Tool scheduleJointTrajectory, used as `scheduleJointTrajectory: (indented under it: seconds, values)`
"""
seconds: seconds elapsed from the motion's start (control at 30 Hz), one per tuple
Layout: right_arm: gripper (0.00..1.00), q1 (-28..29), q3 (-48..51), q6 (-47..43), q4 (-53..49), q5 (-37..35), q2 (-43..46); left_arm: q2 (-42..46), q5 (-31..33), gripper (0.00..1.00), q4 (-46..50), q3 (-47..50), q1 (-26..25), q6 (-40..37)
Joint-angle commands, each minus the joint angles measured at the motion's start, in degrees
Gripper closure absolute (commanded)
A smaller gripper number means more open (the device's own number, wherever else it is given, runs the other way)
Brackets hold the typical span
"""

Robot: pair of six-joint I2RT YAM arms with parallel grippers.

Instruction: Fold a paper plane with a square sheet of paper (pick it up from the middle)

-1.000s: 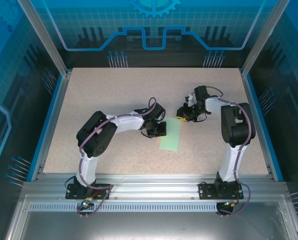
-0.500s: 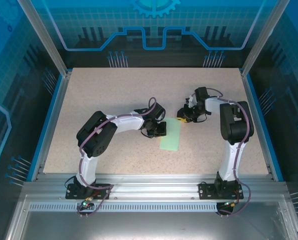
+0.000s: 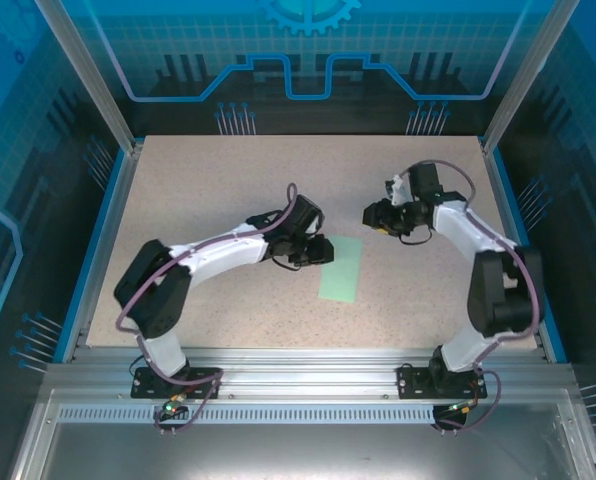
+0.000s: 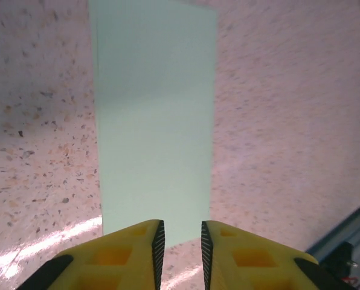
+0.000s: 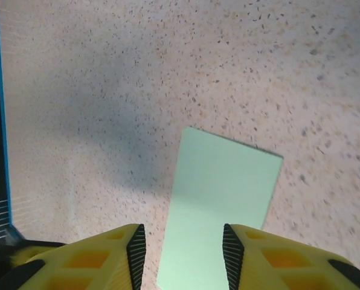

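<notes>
**Q:** Where does the left hand (image 3: pixel 323 251) stand?
**A:** At the left long edge of the sheet of paper (image 3: pixel 342 269), towards its far end. In the left wrist view its yellow fingers (image 4: pixel 131 254) stand slightly parted, with nothing between them. The sheet's near short edge runs under their tips and the sheet stretches away ahead. They do not touch it.

**Q:** And the sheet itself?
**A:** A pale green narrow rectangle, flat on the speckled counter (image 3: pixel 208 190), between the two hands.

**Q:** The right hand (image 3: pixel 375 214)?
**A:** Near the sheet's far right corner, apart from it. Its fingers are parted wider and hold nothing. In the right wrist view the sheet lies on the counter below the gap.
</notes>
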State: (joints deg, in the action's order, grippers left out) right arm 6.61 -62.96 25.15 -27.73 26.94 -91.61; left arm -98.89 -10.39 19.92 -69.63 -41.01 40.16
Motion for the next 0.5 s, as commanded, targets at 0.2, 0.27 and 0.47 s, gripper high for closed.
scheduleJointTrajectory:
  seconds: [0.2,0.27,0.47]
  values:
    - [0.52,4.66,15.48,0.87,-4.94,-10.24,11.63,10.82,5.11,0.69,-1.84,15.53,-0.11,0.88]
    - [0.52,5.52,17.54,1.15,-5.23,-11.39,13.32,11.43,5.07,0.68,-2.41,17.29,-0.04,0.60]
    - [0.48,6.64,20.99,1.56,-5.50,-12.00,16.31,11.14,2.67,0.68,-4.83,18.83,0.10,0.79]
